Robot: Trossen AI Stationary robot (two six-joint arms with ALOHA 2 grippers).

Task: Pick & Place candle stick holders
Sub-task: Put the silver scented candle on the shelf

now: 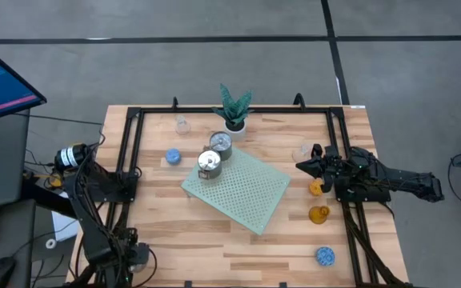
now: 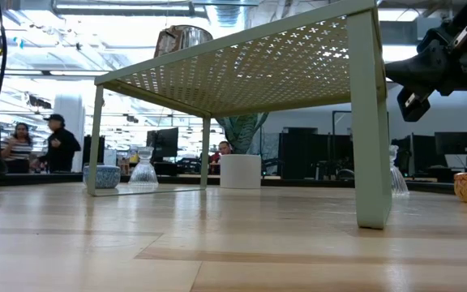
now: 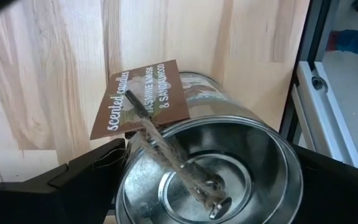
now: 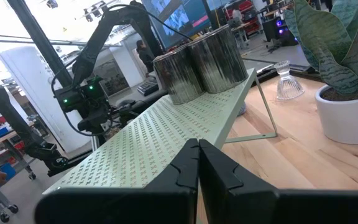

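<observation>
Tag (image 3: 143, 99) reads "scented candles"; left tool (image 3: 185, 180) grips silver tin (image 3: 216, 168); right tool (image 4: 197, 152) pinched closed, empty.

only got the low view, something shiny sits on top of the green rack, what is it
Observer: Two silver holders, side by side on the pale green rack, at its corner nearest the plant.
Operator: is the left arm holding anything
Observer: Yes. The left gripper has its fingers either side of a silver tin with a scented-candle tag.
Operator: and the right one
Observer: The right gripper is shut and empty, at the table's right side near a clear glass holder.
</observation>
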